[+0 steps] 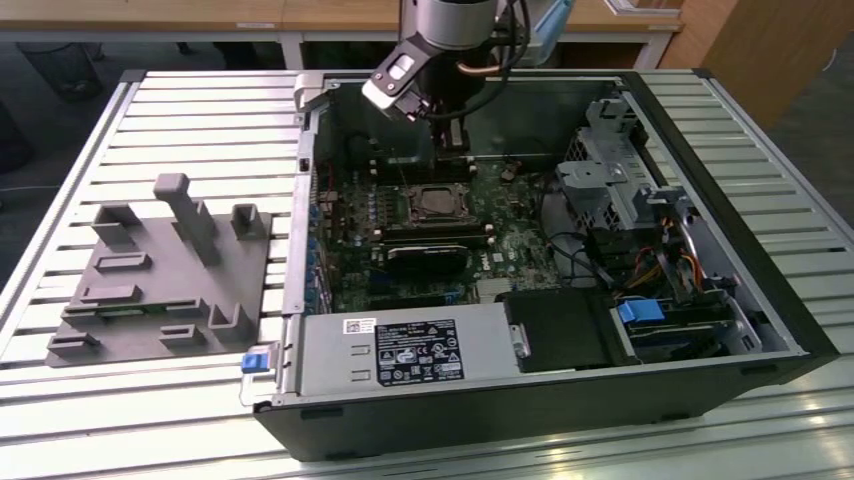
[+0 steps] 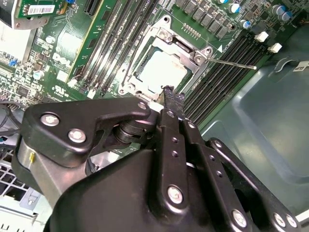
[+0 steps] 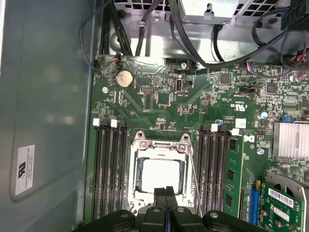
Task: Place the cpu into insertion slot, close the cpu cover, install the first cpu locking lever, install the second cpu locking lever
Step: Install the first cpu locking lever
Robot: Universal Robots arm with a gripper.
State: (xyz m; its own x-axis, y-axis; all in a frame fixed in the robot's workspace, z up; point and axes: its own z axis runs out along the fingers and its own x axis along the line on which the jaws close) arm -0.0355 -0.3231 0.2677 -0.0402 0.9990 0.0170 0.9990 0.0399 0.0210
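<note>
The cpu (image 3: 161,175) lies in the insertion slot (image 1: 434,204) with its silvery face up. The cpu cover (image 3: 159,147) lies flat around the chip, a metal frame with its window over it. In the second wrist view the cpu (image 2: 161,71) shows through the cover (image 2: 186,52). A thin locking lever (image 2: 231,63) sticks out from one socket corner over the memory slots. Another lever (image 3: 194,179) runs along the socket's side. My gripper (image 3: 165,190) hovers over the socket's edge, fingers shut together with nothing between them. It hangs inside the case (image 1: 451,135), on the far side of the socket.
Black memory slots (image 3: 108,169) flank the socket on both sides. A memory module (image 1: 424,258) sits just nearer than the socket, and the power supply (image 1: 400,355) in front. Drive cage (image 1: 614,180) and cables are at the exterior view's right. A grey fixture (image 1: 160,270) lies on the slatted table.
</note>
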